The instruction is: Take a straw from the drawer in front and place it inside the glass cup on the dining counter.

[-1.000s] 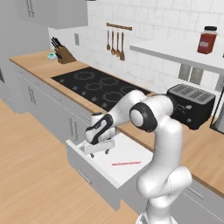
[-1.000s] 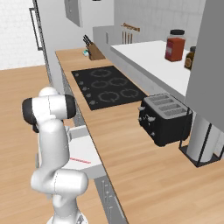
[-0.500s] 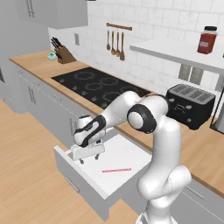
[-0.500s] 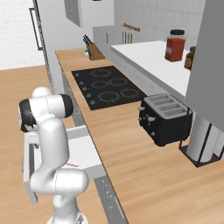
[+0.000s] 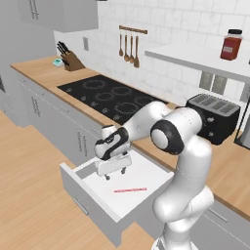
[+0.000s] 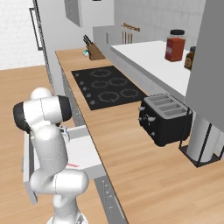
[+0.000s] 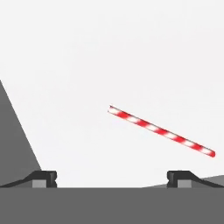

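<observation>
The drawer is pulled open under the wood worktop, light grey outside with a white floor. The straw, thin with red and white stripes, lies flat on that floor, untouched.

Arm rises from lower right of left base view, elbow bent at centre, forearm reaching left and down. Gripper at centre-left, pointing downward, jaws spread wide, nothing between fingertips.
</observation>
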You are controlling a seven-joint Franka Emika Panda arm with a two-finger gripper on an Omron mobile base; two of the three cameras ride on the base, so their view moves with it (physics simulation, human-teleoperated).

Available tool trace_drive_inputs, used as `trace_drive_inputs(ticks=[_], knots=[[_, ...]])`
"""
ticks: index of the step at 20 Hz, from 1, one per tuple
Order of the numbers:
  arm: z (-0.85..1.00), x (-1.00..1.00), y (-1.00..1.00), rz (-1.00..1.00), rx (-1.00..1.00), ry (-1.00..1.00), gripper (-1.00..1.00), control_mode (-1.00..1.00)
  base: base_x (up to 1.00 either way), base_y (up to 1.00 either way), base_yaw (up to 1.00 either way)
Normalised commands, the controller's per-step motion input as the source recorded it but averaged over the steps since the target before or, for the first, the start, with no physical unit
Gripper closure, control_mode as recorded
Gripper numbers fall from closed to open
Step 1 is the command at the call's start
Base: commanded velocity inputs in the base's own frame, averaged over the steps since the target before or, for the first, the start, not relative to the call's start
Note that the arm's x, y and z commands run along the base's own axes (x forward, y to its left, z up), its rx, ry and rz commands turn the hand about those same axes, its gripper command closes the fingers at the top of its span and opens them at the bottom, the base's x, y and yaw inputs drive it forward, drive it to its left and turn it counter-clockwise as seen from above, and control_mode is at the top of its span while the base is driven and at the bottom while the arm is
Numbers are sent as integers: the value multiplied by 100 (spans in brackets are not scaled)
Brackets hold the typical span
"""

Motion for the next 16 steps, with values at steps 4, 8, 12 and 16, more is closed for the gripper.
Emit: trace_drive_inputs(ticks=[4, 8, 12, 16], knots=[[-2, -23, -43, 27, 0, 0, -100, -100, 0, 0, 0], [-15, -5, -11, 31, 0, 0, -100, -100, 0, 0, 0], [-23, 0, 0, 27, 0, 0, -100, -100, 0, 0, 0], [-36, 0, 0, 25, 0, -3, -100, -100, 0, 0, 0]])
